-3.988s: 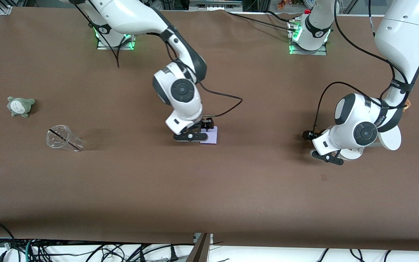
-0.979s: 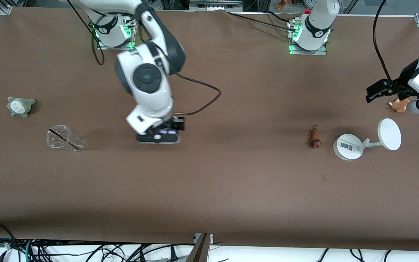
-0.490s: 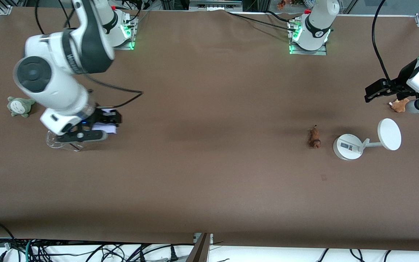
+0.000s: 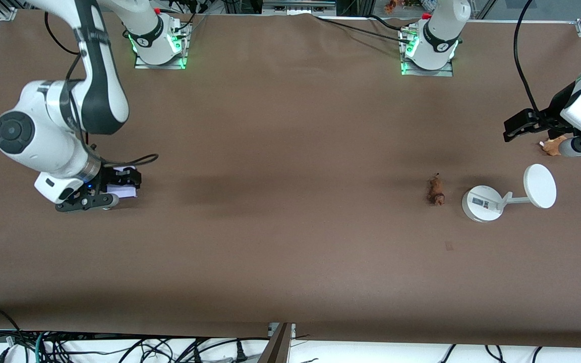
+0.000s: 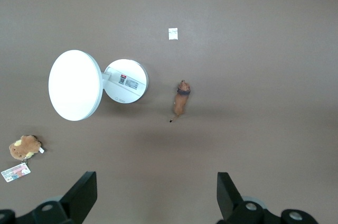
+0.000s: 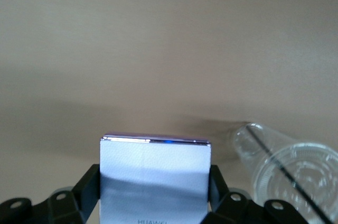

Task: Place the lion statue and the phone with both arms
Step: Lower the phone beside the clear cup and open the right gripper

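**Right tool grips phone; left tool spread wide**

The right tool (image 4: 100, 194) clamps the phone (image 6: 155, 174) above the worktop (image 4: 290, 242), beside a clear cup (image 6: 288, 174). The left tool (image 5: 153, 203) (fingers wide apart, holding nothing) hangs over the worktop near the white stand (image 4: 482, 203). The lion statue (image 4: 437, 190) lies just beside that stand.

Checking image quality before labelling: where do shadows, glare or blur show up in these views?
Front view: soft dark shadow bands on the brown table, green glow at both bases.
Right wrist view: bright glare line along the pale lavender phone edge, clear plastic cup slightly blurred.
Left wrist view: evenly lit, small orange-brown lion statue sharp.
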